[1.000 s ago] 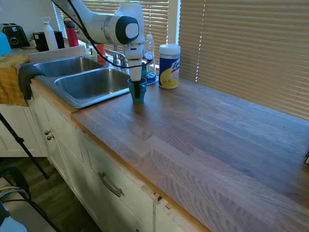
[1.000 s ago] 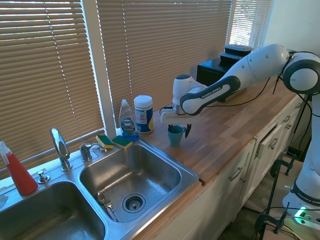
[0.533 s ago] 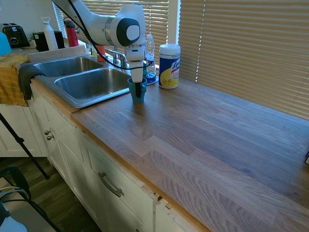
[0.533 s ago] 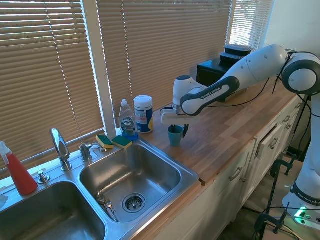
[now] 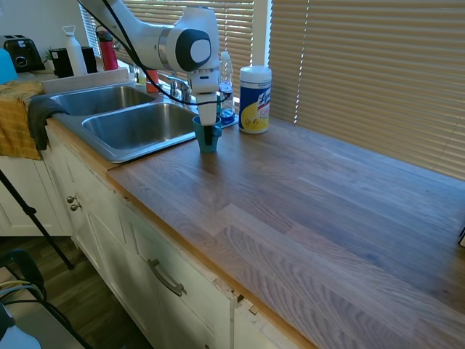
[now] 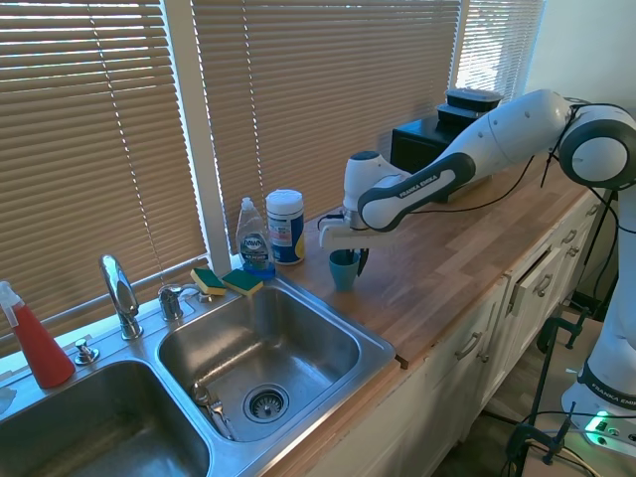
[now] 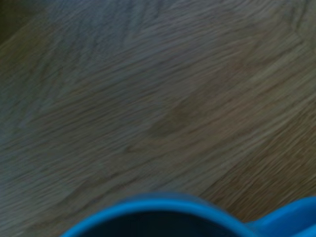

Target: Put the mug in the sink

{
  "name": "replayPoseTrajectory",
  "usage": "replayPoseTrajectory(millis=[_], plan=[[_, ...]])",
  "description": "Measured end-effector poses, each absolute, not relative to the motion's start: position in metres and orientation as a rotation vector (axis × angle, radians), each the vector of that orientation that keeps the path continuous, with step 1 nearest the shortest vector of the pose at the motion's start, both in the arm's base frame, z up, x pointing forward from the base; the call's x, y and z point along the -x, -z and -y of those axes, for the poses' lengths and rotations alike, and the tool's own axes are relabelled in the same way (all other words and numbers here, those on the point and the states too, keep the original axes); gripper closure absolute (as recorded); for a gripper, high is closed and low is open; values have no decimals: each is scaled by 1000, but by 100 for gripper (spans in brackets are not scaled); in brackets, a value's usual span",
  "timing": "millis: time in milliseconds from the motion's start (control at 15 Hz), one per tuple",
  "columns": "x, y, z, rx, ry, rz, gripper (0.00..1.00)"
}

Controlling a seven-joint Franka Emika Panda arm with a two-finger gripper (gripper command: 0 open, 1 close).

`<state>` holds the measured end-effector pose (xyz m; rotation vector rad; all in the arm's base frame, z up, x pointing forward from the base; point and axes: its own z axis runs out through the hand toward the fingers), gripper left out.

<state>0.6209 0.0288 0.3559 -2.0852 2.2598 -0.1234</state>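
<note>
While its base stays hard to see, the tool (image 5: 209, 133) grips the mug (image 5: 205, 138)

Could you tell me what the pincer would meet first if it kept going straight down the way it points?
The pincer points down at the teal mug, seemingly gripping its wall; straight down, it would likely meet the wooden countertop.

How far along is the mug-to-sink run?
Done: the gripper has reached the mug and looks shut on its rim, one finger inside. In hand: the mug is upright, close above or on the wooden counter beside the sink; contact unclear. Left: carry it over the basin and release.
</note>
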Motion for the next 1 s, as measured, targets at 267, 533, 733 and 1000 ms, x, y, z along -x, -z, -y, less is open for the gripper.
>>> replayPoseTrajectory(millis=[267,533,733,1000], plan=[[-619,-372,-44,2140,158,-2182,100],[-616,-429,-101,2256,263,-2026,100],[-624,-454,-169,2374,322,-1895,100],[-650,-428,-268,2508,315,-1698,100]])
